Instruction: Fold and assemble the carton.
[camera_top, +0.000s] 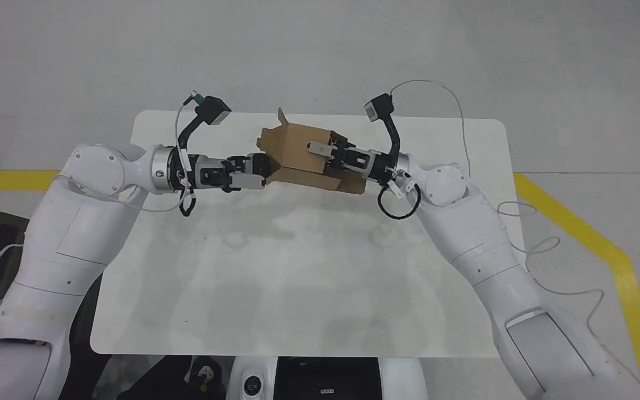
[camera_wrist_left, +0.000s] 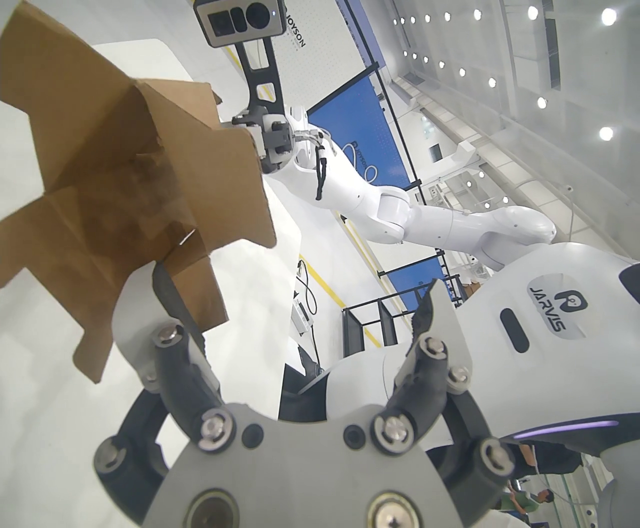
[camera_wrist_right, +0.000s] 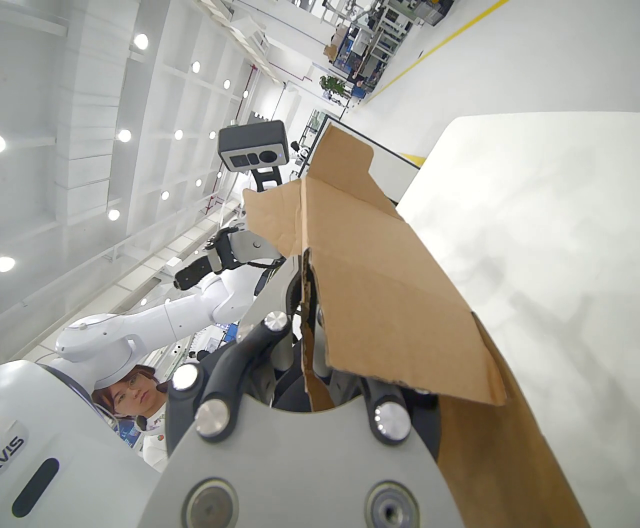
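Carton (camera_top: 300, 155) of brown cardboard is over the far middle of the white tabletop (camera_top: 300, 300), caught between the two arms, which come at it from the left and from the right. It is only half formed. Its walls stand as an open box shape and several flaps stick out loose, one of them pointing up at the far left corner. Its underside hangs well above the tabletop.

The left gripper (camera_top: 262, 168) is at the carton's left end. In the left wrist view its fingers (camera_wrist_left: 435, 325) are spread wide: one lies against a hanging flap of the carton (camera_wrist_left: 125, 175), while the other stands well apart from the cardboard.

The right gripper (camera_top: 332, 156) is at the carton's right end, with one light finger lying over the top panel. In the right wrist view a wall of the carton (camera_wrist_right: 375, 280) runs down between its fingers, which are clamped on that wall. Seen from the left wrist, this gripper (camera_wrist_left: 265, 140) meets the carton's far edge.

A yellow line (camera_top: 570, 215) runs along the floor, right of the tabletop.
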